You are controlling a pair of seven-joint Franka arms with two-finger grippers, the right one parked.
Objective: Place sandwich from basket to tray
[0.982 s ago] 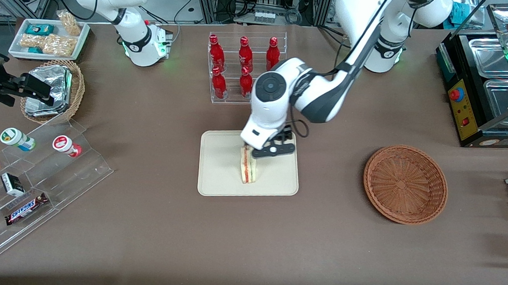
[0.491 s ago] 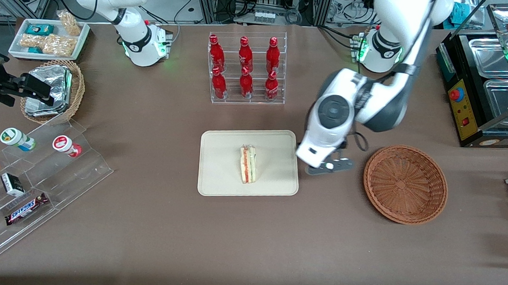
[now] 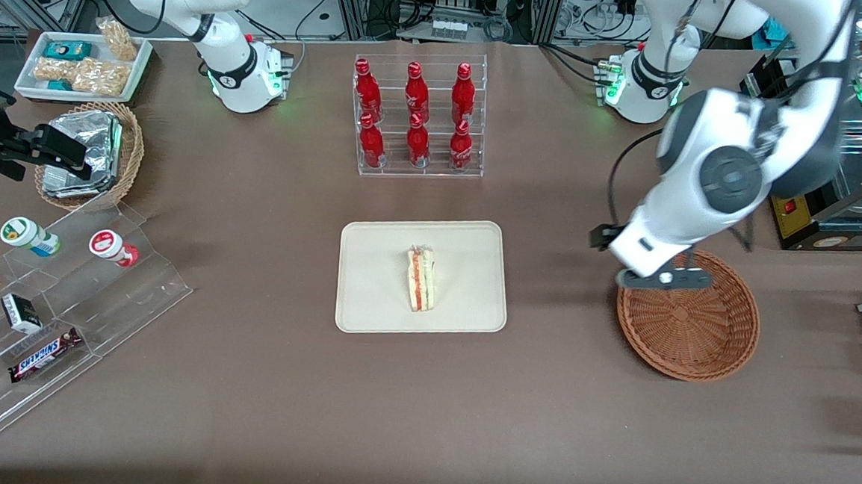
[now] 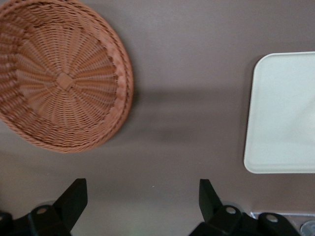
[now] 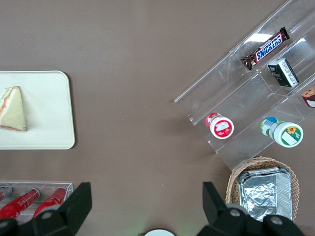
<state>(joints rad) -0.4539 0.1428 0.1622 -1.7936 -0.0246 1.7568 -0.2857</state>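
While the brown-covered surface (image 3: 243, 380) carries every item, the largest task object, the beige tray (image 3: 377, 269), lies flat near the middle of the surface, its long edges parallel to the edge nearest the front camera. The round reddish-brown basket (image 3: 694, 340) rests toward the working arm's end of the surface, well apart from the tray, and holds nothing. The left arm's gripper (image 3: 657, 280) hangs above the basket rim on the side farther from the front camera. In the left wrist view the two black fingers (image 4: 74, 199) stand spread wide, released, with bare surface between them; the basket (image 4: 64, 78) and a corner of the tray (image 4: 280, 113) show past them. A clear rack of red bottles (image 3: 416, 114) stands farther from the front camera than the tray, near the middle of that edge. The sandwich (image 3: 421, 279), a pale triangular wedge with red and green layers, rests on the tray, roughly at its centre and apart from every rim; it also appears in the right wrist view (image 5: 14, 109).
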